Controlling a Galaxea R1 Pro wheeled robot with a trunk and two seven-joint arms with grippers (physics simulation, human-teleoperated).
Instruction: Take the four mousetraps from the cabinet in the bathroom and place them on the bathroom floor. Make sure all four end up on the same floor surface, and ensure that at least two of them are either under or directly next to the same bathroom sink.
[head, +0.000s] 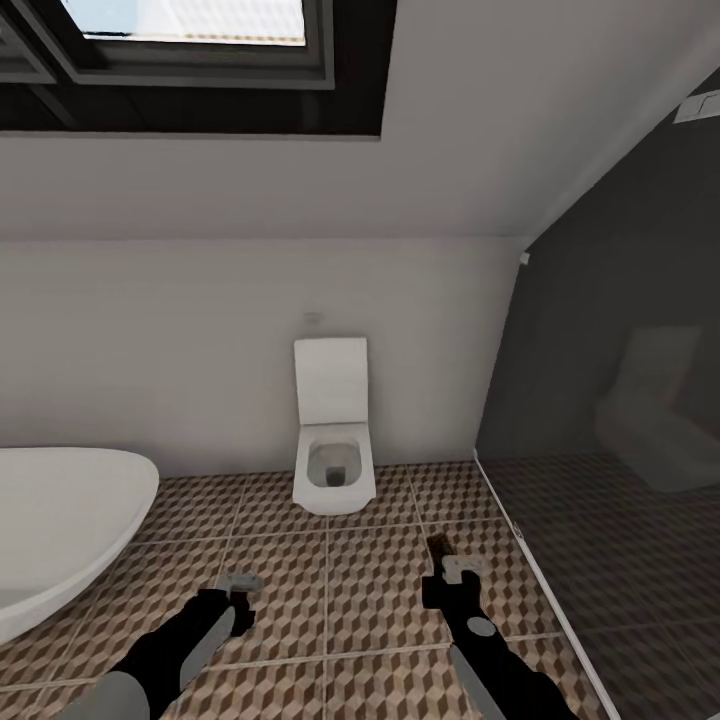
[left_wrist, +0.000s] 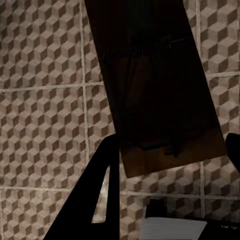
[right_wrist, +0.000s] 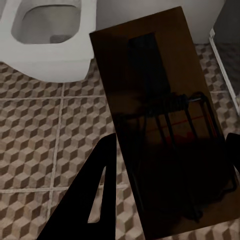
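My left gripper (head: 240, 585) hangs low over the bathroom floor (head: 330, 600), shut on a mousetrap (left_wrist: 160, 90). The trap is a flat tan board, dark in shadow, held between the black fingers (left_wrist: 95, 200). My right gripper (head: 445, 572) is also low, in front of the toilet and to its right. It is shut on a second mousetrap (right_wrist: 165, 125), whose black wire spring and red mark face the right wrist camera. In the head view that trap (head: 437, 555) shows edge-on as a thin dark strip. Cube-patterned tiles lie beneath both traps.
A white toilet (head: 333, 455) stands against the far wall straight ahead. A white oval bathtub (head: 60, 520) fills the left side. At the right, a glass-walled shower stall (head: 620, 520) with a dark floor begins at a pale threshold strip (head: 520, 545). Bare tiles lie between them.
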